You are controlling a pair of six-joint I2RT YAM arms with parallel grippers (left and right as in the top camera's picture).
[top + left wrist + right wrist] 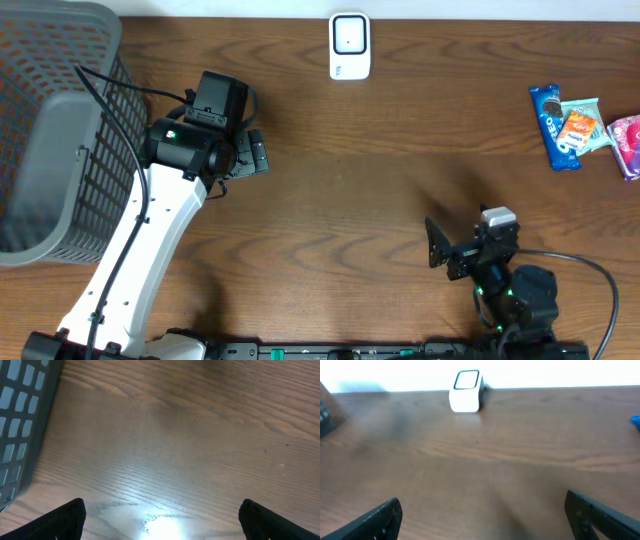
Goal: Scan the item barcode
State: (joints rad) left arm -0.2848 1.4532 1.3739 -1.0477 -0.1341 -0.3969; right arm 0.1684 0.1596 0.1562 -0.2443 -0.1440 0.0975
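Both claws stand spread wide and hold nothing. The left claw (162, 522) hangs over bare wood with its two black fingertips (65, 520) far apart in the lower corners of its wrist view. The right claw (485, 517) sits low near the front edge, jaws just as wide, facing the far side. Under it all runs the broad brown wood-grain table (360, 180). On its left end stands the big grey plastic lattice basket (60, 40), and the long white left arm (150, 240) reaches up from the front edge just beside the basket's wall. The things to be scanned lie in a small cluster at the far right, well apart from either claw: a blue biscuit packet (553, 125) lying flat, a teal and orange snack packet (581, 127) touching it on the right, and a pink packet (628, 143) cut off by the picture's edge. Smallest is the white box-shaped barcode scanner (350, 45) with its dark-rimmed window — it stands at the middle of the far edge, straight ahead in the right wrist view.
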